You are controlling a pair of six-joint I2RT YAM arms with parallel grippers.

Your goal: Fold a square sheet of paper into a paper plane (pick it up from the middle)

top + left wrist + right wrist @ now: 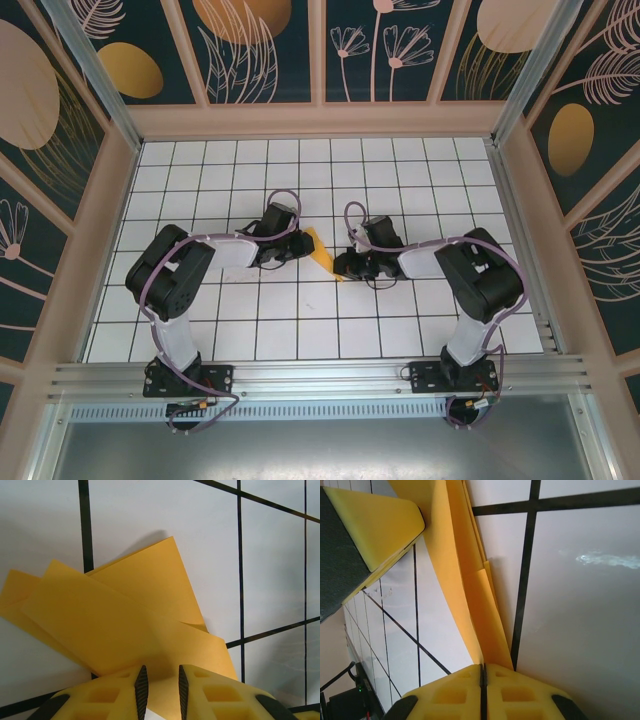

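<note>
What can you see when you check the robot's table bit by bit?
Surface: white table with dark grid lines.
Job's things: orange paper, partly folded in layers, lying between the two grippers.
Clutter: nothing seen.
Grippers: left gripper has its fingers slightly apart over the paper; right gripper is shut on the paper's edge.
Cables: purple cables loop along both arms.
Surroundings: dark walls with leaf and flower pictures; metal rail at the near edge.

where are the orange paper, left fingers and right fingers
orange paper (pixel 125 620), left wrist view, middle of the large folded flap
left fingers (pixel 197 677), left wrist view, yellow body of one finger
right fingers (pixel 495 677), right wrist view, yellow body of one finger
</note>
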